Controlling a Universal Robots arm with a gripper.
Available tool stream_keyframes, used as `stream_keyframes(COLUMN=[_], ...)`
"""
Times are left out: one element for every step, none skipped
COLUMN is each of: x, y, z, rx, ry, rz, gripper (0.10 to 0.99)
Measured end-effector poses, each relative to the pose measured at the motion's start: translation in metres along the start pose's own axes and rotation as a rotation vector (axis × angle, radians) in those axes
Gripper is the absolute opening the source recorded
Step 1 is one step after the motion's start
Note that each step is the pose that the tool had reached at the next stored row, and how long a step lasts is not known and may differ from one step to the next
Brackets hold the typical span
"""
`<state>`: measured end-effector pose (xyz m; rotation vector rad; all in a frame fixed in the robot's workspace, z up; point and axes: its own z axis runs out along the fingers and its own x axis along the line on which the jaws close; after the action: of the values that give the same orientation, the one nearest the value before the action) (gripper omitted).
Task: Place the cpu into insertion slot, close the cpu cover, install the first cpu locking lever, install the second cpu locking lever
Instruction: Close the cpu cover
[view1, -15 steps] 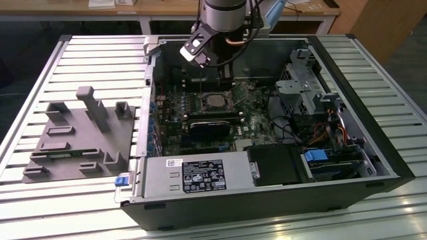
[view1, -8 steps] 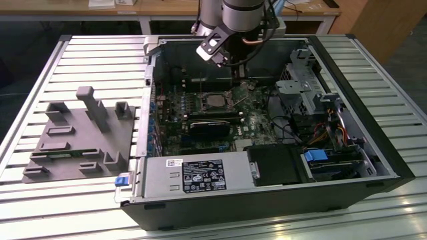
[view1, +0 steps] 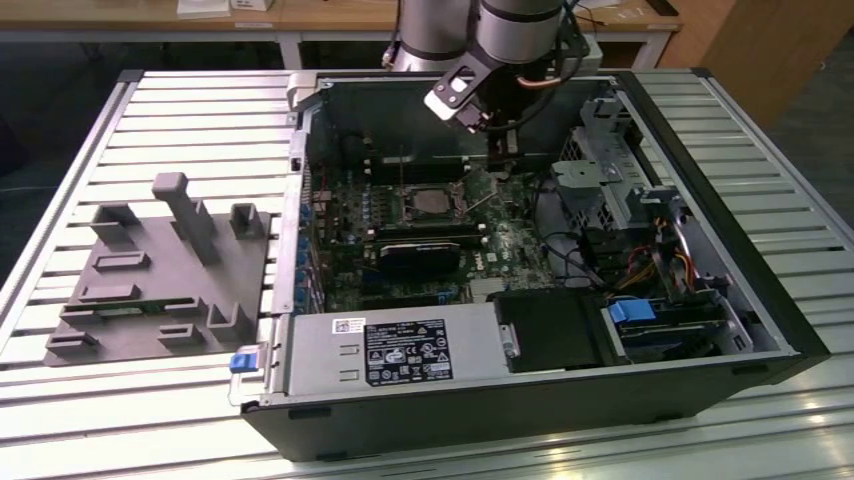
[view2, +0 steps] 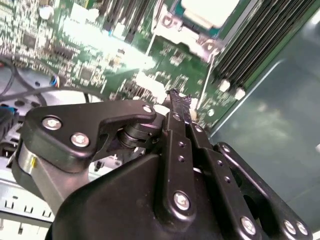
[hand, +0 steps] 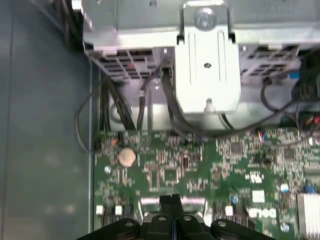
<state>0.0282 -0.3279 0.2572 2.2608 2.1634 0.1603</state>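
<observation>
Two black fingertips (hand: 166, 201) are pressing flat against each other, so my jaws are standing narrow, with nothing I can make out pinched between them. I am hanging inside the open computer case (view1: 747, 290), tips hovering low over the green motherboard (hand: 170, 172). In the second wrist view a thin metal lever (view2: 206, 82) is running just beside the tips; whether it is touching them I cannot tell. The cpu (view1: 430, 201) is sitting in the insertion slot (view1: 455, 216), near my jaws and toward the exterior view's left of them. Its pale top is showing through the window of the cpu cover (view2: 170, 26), which appears to be lying down around it. Long black memory slots (view2: 260, 40) are running alongside the socket, close beside my jaws. Ahead of the tips in the first wrist view, a round coin battery (hand: 127, 157) is sitting on the board, and farther ahead black cables (hand: 120, 105) are hanging beside a silver metal bracket (hand: 206, 65). Well away from my jaws, outside the case, a grey fixture (view1: 147, 280) is resting on the slatted tabletop (view1: 200, 110).
</observation>
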Motion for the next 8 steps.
stream_keyframes(x=[0.0001, 0.0002, 0.0004, 0.0004, 0.0005, 0.0005, 0.0006, 0.0006], y=[0.0031, 0.0060, 0.0084, 0.0104, 0.0121, 0.0135, 0.0137, 0.0138], z=[0.0002, 0.0005, 0.0007, 0.0008, 0.0009, 0.0011, 0.0011, 0.0011], rx=[0.001, 0.001, 0.002, 0.002, 0.003, 0.003, 0.003, 0.003], ry=[-0.0001, -0.0001, -0.0001, -0.0001, -0.0002, -0.0002, -0.0001, -0.0003], rz=[0.000, 0.000, 0.000, 0.000, 0.000, 0.000, 0.000, 0.000], gripper=[0.106, 0.106, 0.106, 0.106, 0.106, 0.106, 0.106, 0.106])
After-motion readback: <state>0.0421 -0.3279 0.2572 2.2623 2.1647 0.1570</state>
